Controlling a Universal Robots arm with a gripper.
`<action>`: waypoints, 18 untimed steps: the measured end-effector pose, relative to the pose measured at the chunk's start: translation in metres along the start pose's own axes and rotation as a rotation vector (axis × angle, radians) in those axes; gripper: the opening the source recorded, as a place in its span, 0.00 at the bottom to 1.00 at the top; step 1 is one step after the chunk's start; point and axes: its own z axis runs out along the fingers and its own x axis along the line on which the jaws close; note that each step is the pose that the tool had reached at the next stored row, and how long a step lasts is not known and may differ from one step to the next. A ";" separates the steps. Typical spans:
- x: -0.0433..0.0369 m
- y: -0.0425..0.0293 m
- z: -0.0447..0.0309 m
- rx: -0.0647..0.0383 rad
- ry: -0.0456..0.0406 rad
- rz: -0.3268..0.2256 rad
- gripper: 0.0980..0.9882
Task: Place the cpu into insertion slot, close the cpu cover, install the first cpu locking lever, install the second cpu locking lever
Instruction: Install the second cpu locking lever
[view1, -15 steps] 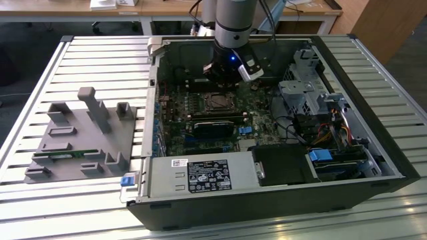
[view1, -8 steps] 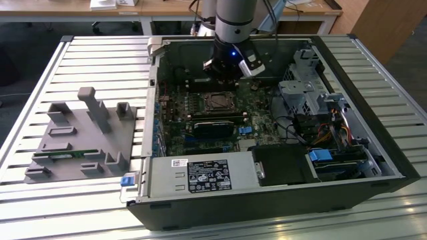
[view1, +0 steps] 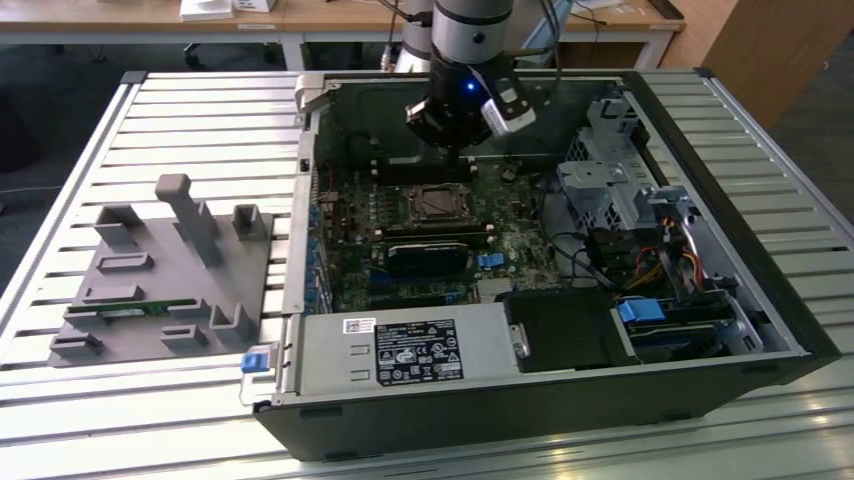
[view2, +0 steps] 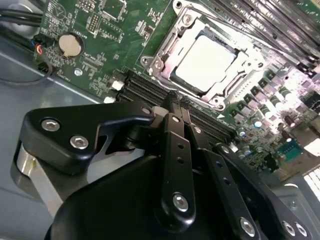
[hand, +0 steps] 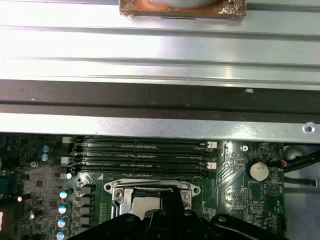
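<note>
- An open black computer case (view1: 561, 400) lay on a worktop (view1: 200, 110) of pale ribbed metal slats, its green circuit board (view1: 350, 260) exposed.
- The cpu (view2: 205, 62), a flat square with a dull pale-grey metal top, sat in the insertion slot (view1: 437, 204) near the board's middle.
- The cpu cover (view2: 161, 56), a thin silver frame with a square window, lay flat around the chip, with screws at its corners.
- The black tool (view2: 174, 98) hung above the long narrow black memory slots (hand: 140, 155) just beside the socket; its two slim fingers (view2: 176, 145) were pressed together, pinching nothing.
- In the first wrist view the tool's dark body hid part of the cpu.
- A round silver coin battery (view2: 70, 44) sat on the board, apart from the socket.
- A grey moulded fixture (view1: 167, 280) with upright posts stood on the worktop at the exterior view's left.
- A grey power supply (view1: 400, 352) with a black label filled the case's near corner.
</note>
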 end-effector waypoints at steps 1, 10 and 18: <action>0.0000 -0.0008 -0.0002 0.000 0.0000 0.000 0.02; -0.0010 -0.0201 -0.0014 0.000 0.0280 0.003 0.02; -0.0009 -0.0373 0.0026 -0.008 0.0342 0.003 0.02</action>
